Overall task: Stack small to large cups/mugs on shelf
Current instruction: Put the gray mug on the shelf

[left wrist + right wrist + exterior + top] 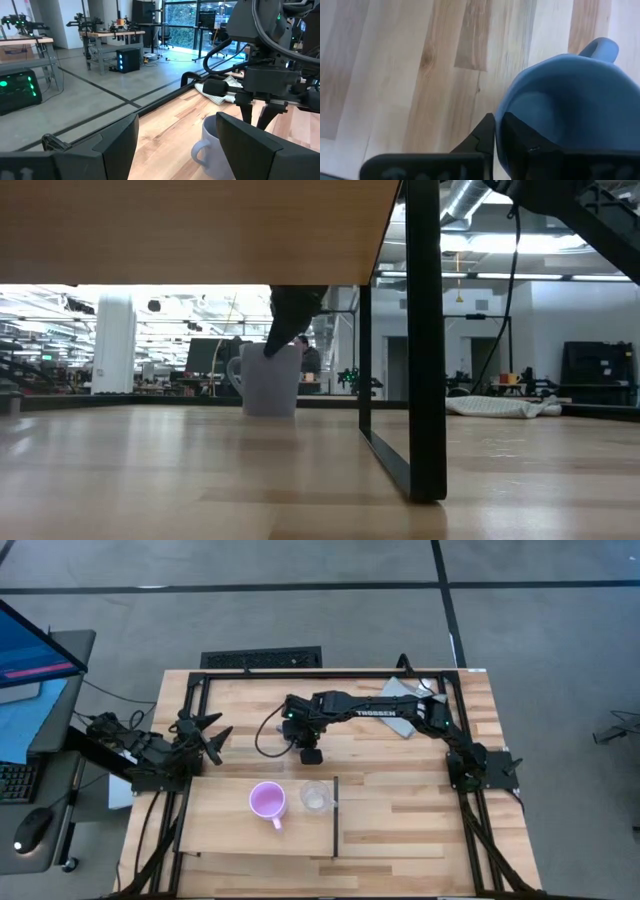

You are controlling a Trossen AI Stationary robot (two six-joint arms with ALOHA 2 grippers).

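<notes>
Right claw (311, 754) at bench centre, just behind the shelf (220, 830), fingers clenched on the rim of the blue-grey mug (565, 107): one finger inside the bowl, one outside the wall, per right wrist view. Mug seated upright on the bench (400, 810) in low view, handle pointing away from the claw. Left claw (205, 735) parked at the left edge of the bench, fingers spread, grasping nothing.

Pink-purple mug (266, 802) and clear cup (316, 796) upright on the shelf, side by side, near but apart, both left of the black dividing strip (335, 817). Nothing nested yet.

Risks, judged:
- Single-wall pinch on a smooth glazed rim; likely tilt or slip once lifted, weight hanging off to one side.
- Largest mug coming last; no nesting possible over the two smaller vessels unless order is reworked. Possible knock to the light clear cup during placement.
- Shelf edge standing proud of the bench; low carry could clip it.

Materials: blue-grey mug matte-looking, rounded body, loop handle. Pink-purple mug glossy inside. Clear cup thin, see-through, probably plastic. Shelf pale flat wood; bench striped planks. Grey cloth (405, 705) crumpled at the back.
</notes>
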